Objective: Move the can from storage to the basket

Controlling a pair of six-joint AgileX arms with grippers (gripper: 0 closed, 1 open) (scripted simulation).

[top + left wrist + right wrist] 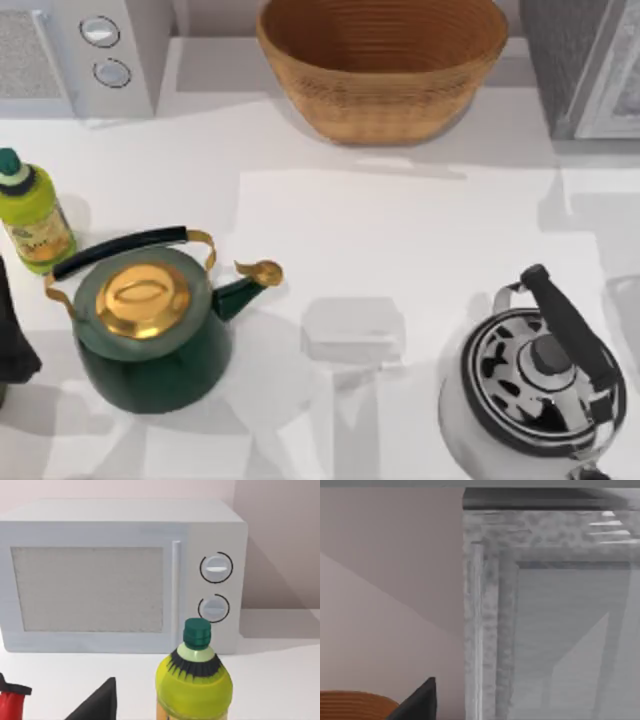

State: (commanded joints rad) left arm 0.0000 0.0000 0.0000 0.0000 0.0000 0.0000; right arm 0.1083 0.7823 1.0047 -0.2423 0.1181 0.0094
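basket [382, 62] sits top center of the top view, back of the table. can isn't anywhere i can spot. left arm [15, 335] is parked at the left edge by the green kettle [150, 330]; can't tell either gripper's state.

Before me: green kettle [150, 330] beside yellow-green bottle [32, 212]; silver kettle [535, 385] at right; white microwave [120, 575] behind the bottle.
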